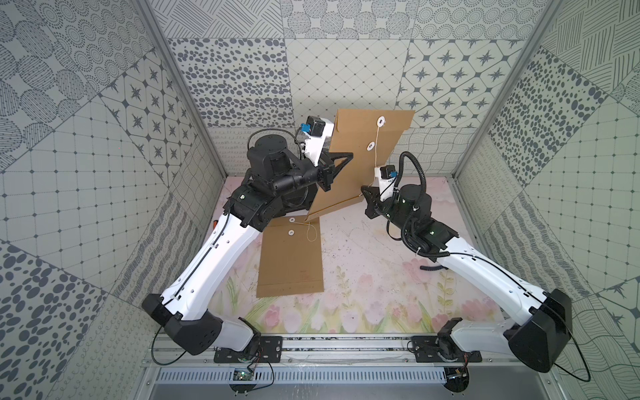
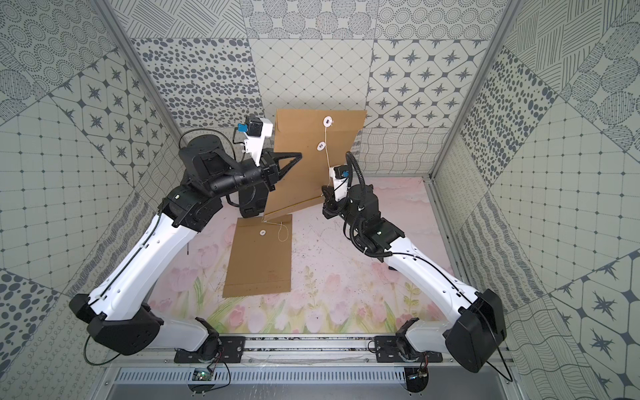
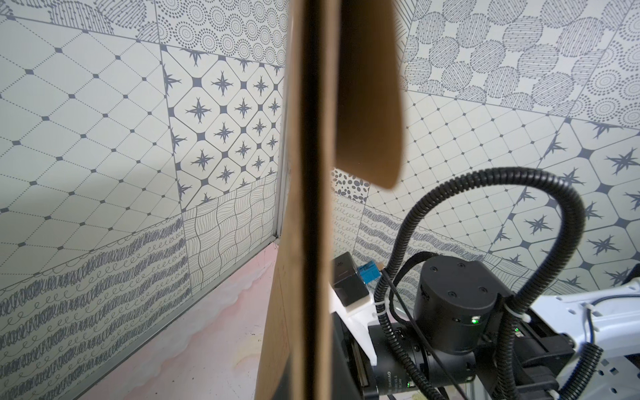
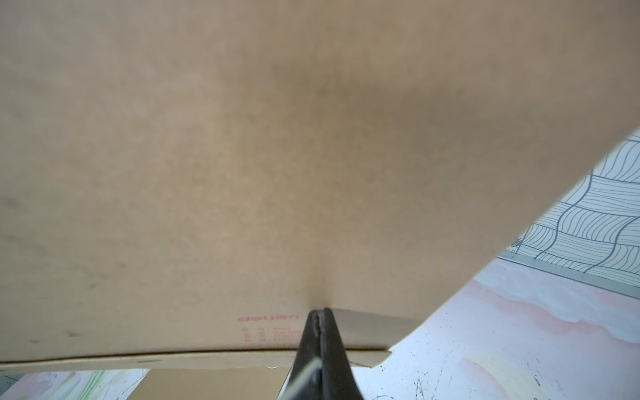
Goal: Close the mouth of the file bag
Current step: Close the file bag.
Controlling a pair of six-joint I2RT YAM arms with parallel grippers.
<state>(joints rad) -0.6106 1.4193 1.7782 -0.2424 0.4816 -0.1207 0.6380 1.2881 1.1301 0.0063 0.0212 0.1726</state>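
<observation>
Patterned grey-and-white walls (image 1: 104,138) enclose a table (image 1: 363,259) covered in a pink flower print, where the left of two robot arms holds a brown paper file bag (image 1: 356,180) up on end at the back of the workspace. The bag stands tilted, leaning over toward the right arm, with its mouth end uppermost against the back wall, and it shows in both top views (image 2: 304,183). Its lowest corner hangs just above the top edge of a second envelope (image 1: 291,263) of the same kind, which lies flat on the table in front of the left arm (whether the two papers touch cannot be told). The left claw (image 1: 346,157) is clenched on the bag's left edge about halfway up; its wrist view looks along that edge (image 3: 294,207), with a flap of brown paper curling away from the body. The right claw (image 1: 365,192) is clenched on the bag's string near the bottom right corner, and its wrist view shows the two black jaws pressed together in front of the paper (image 4: 320,315) beside small red printing. A thin pale string (image 1: 375,159) runs down the face of the bag from the upper disc (image 1: 381,121), past the lower disc (image 1: 371,146), toward the right wrist.
</observation>
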